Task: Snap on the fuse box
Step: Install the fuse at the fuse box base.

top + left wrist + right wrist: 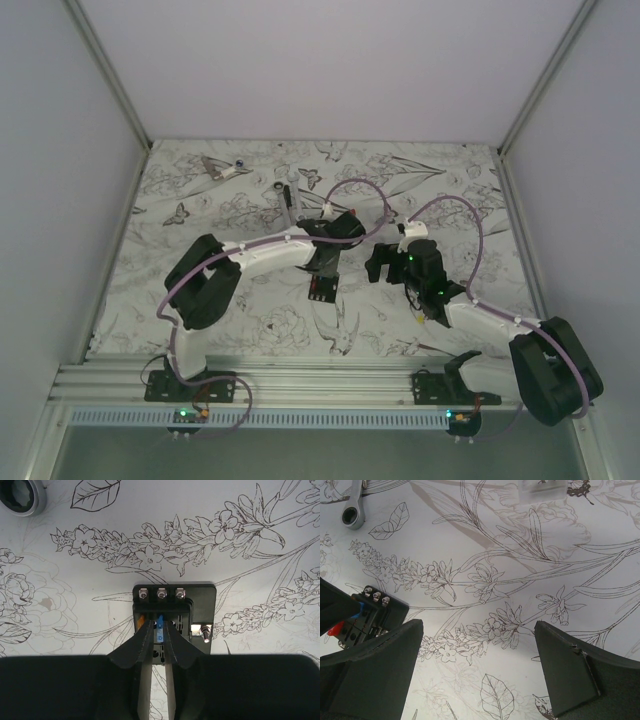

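Roughly mid-table lies the fuse box, flat, screws up. The left hand is down over it, fingers narrow on either side of a blue fuse seated in the box; whether they grip it I cannot tell. Just beside the box, the right hand hovers wide open, holding nothing.

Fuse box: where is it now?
In the top view the fuse box lies near the centre, under the left tool, with the right tool just to its right.
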Controlling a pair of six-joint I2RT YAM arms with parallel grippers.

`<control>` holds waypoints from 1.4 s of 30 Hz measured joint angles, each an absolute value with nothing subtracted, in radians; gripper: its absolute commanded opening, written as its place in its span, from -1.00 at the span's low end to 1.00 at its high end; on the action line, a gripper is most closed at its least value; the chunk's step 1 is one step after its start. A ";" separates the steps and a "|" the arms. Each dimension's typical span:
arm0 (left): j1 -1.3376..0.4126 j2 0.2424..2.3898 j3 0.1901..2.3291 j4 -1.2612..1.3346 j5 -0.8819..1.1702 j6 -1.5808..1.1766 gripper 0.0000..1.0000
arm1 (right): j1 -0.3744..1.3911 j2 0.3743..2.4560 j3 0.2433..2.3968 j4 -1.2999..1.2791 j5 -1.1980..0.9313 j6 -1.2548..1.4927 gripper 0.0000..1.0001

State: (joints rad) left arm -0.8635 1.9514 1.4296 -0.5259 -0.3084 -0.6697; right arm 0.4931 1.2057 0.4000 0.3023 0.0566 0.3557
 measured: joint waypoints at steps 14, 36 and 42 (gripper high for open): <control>-0.851 1.971 1.449 -0.540 -0.273 -0.688 -1.00 | 0.493 1.206 0.400 0.303 0.054 0.356 0.99; -0.856 2.012 1.488 -0.579 -0.287 -0.755 -1.00 | 0.493 1.206 0.400 0.303 0.050 0.356 0.99; -0.858 2.014 1.490 -0.579 -0.292 -0.754 -1.00 | 0.493 1.206 0.400 0.303 0.050 0.356 0.99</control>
